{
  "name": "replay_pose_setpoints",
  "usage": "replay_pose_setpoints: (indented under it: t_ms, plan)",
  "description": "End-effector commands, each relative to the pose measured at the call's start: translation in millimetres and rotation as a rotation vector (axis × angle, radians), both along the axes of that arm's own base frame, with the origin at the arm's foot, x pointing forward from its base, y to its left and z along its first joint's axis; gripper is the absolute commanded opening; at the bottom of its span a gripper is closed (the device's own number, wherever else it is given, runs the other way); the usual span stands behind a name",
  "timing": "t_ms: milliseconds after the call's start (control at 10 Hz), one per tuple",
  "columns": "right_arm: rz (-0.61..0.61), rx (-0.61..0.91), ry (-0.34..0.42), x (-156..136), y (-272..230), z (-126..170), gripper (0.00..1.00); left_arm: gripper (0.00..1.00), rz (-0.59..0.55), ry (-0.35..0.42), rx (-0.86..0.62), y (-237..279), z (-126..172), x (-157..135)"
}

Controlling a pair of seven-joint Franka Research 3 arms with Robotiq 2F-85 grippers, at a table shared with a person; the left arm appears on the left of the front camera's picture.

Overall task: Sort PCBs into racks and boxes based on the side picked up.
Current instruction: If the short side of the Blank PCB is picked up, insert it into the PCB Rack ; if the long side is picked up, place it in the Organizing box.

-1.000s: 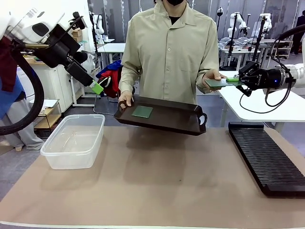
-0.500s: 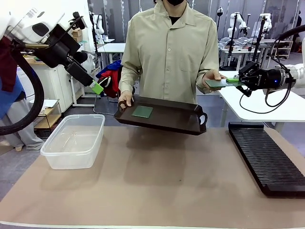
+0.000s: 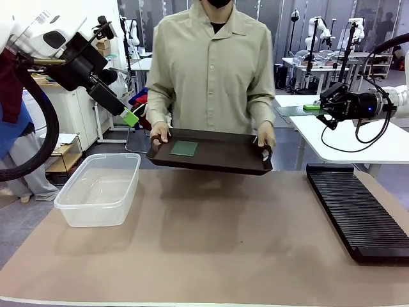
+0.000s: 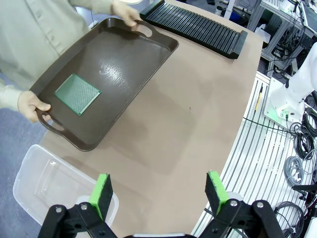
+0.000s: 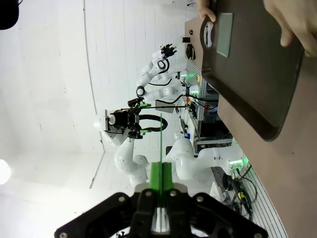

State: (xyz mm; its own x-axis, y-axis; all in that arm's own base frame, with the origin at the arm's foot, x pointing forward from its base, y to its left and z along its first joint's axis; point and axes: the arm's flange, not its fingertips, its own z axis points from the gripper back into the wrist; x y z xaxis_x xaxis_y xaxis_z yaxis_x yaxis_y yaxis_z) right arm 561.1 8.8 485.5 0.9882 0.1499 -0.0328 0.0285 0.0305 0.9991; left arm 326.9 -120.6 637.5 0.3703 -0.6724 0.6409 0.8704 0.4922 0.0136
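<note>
Our right gripper (image 3: pixel 317 107) is pressed together on the first PCB (image 3: pixel 294 110), pinching one edge of it. The board lies level and sticks straight out past the fingertips, touched by no hand. In our right wrist view it shows edge-on, as a thin line rising from between the green pads (image 5: pixel 155 174).

Our left gripper (image 4: pixel 158 193) hangs high with its fingers spread wide apart.

Ahead of the left gripper and below it is the dark brown serving tray (image 4: pixel 133 59). A person holds it off the table, one hand (image 4: pixel 30 103) at the handle nearer that gripper and the other hand (image 4: pixel 125 12) at the far handle. The second PCB (image 4: pixel 78 94) lies flat in the tray with its dotted green face up, close to the nearer handle. The tray floor around it shines glossy brown. Seen from the right gripper, the tray sits lower and off to its left, between our two grippers.

The clear plastic tub (image 4: pixel 39 183) stands on the paper-covered table (image 3: pixel 211 249), almost straight below the left gripper. The brown covering shows through its floor and walls.

The slotted black rack (image 3: pixel 354 208) lies flat on the table below the right gripper, on our side of it and well apart from the tray. From the left gripper it lies beyond the tray's far end.
</note>
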Motion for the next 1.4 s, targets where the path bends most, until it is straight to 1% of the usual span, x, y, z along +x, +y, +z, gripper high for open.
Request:
replay_pose_setpoints:
  t_ms: [0, 700, 800, 900, 1000, 1100, 1300]
  plan:
    - [0.002, 0.004, -0.001, -0.4, 0.3, -0.3, 0.0, 1.0, -0.001, -0.01, 0.002, -0.3, -1.4, -0.4]
    - [0.002, 0.004, -0.001, -0.4, 0.3, -0.3, 0.0, 1.0, -0.001, -0.01, 0.002, -0.3, -1.4, -0.4]
    - [0.0, 0.0, 0.0, 0.0, 0.0, 0.0, 0.02, 1.0, -0.001, -0.01, 0.002, -0.3, -1.4, -0.4]
    - [0.048, 0.011, -0.11, -4.9, -5.7, 7.8, 0.02, 1.0, -0.001, -0.01, 0.002, -0.3, -1.4, -0.4]
    - [0.115, 0.04, -0.228, -12.6, -16.5, 22.4, 0.02, 1.0, -0.001, -0.01, 0.002, -0.3, -1.4, -0.4]
    - [0.136, 0.061, -0.351, -19.9, -23.8, 30.9, 0.02, 1.0, -0.001, -0.01, 0.002, -0.3, -1.4, -0.4]
    - [0.152, 0.077, -0.534, -29.5, -44.2, 50.0, 0.02, 1.0, -0.001, -0.01, 0.002, -0.3, -1.4, -0.4]
